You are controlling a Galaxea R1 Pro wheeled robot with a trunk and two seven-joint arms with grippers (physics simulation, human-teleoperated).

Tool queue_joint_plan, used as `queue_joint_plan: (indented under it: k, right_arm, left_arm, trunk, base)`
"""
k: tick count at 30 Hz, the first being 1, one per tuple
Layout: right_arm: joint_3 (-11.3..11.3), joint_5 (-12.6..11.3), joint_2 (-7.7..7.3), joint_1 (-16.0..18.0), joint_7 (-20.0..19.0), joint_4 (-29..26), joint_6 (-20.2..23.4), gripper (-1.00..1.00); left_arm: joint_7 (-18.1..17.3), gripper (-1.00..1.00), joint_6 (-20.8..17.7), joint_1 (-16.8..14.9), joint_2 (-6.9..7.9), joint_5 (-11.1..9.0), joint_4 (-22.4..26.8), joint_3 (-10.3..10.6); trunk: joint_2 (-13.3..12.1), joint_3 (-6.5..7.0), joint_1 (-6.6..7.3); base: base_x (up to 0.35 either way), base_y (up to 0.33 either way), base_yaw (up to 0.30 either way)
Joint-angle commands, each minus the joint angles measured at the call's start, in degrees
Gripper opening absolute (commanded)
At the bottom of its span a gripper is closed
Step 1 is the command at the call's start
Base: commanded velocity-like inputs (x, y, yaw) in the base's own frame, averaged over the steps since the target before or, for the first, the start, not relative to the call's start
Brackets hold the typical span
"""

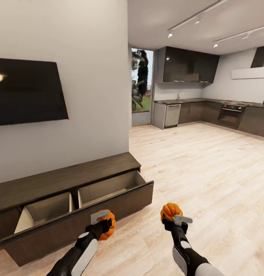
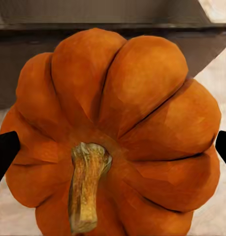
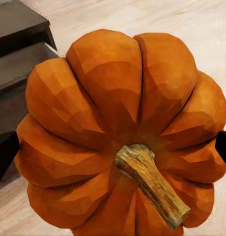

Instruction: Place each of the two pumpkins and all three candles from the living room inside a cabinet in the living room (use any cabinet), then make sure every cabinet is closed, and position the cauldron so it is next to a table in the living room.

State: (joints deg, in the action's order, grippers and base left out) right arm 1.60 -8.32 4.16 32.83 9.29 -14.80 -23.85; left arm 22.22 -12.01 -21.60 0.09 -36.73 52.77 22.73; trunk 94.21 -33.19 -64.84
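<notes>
I hold a ribbed orange pumpkin in each hand. My left gripper (image 1: 102, 222) is shut on one pumpkin (image 1: 109, 227), just in front of the open drawer (image 1: 109, 188) of the long dark-brown cabinet (image 1: 63, 178). The drawer's two pale tan compartments look empty. My right gripper (image 1: 175, 217) is shut on the other pumpkin (image 1: 170, 209), over the wood floor to the right of the cabinet. Up close, the left pumpkin (image 2: 117, 132) sits between dark fingertips (image 2: 4, 152) facing the cabinet front (image 2: 24, 69). The right pumpkin (image 3: 122, 128) sits between fingertips (image 3: 4, 157) with the cabinet (image 3: 19, 54) beside it.
A black TV (image 1: 28, 90) hangs on the white wall above the cabinet. Pale wood floor (image 1: 208, 172) stretches right toward a dark kitchen (image 1: 208, 111) with an oven (image 1: 230, 115) and a tall window (image 1: 141, 82).
</notes>
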Motion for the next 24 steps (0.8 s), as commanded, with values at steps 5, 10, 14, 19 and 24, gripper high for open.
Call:
queue_joint_plan:
  k: [5, 10, 14, 19, 24]
  right_arm:
    - [0.45, -0.48, 0.15, 0.66, 1.37, -19.08, 32.48, -1.00]
    - [0.08, -1.20, 0.33, 2.10, 1.62, -31.60, 47.71, -1.00]
    - [-0.81, -5.89, -0.64, 2.24, 1.52, -34.37, 51.01, -1.00]
    - [-1.05, -10.58, -1.50, 2.01, 1.32, -35.15, 54.25, -1.00]
    - [-0.54, -10.67, -1.04, 1.81, 1.22, -35.29, 53.34, -1.00]
  left_arm:
    - [8.42, -1.00, -8.55, -0.06, 0.13, -0.86, 7.60, 0.22]
    - [9.03, -1.00, -13.41, -0.10, 0.24, -1.03, 10.21, -3.66]
    - [9.16, -1.00, -22.30, -0.10, 0.97, -0.81, 14.87, -9.94]
    - [9.34, -1.00, -29.43, -0.11, 0.69, -0.76, 12.87, -13.34]
    - [9.10, -1.00, -29.32, -0.11, 0.75, -0.65, 11.72, -13.80]
  trunk:
    - [-1.99, 0.83, 1.11]
    - [-4.00, 1.73, 2.21]
    - [-5.60, 2.44, 3.08]
    - [-7.60, 3.34, 4.18]
    - [-9.61, 4.24, 5.28]
  base:
    - [0.000, 0.000, 0.000]
    - [0.000, 0.000, 0.000]
    - [0.000, 0.000, 0.000]
    - [0.000, 0.000, 0.000]
    - [0.000, 0.000, 0.168]
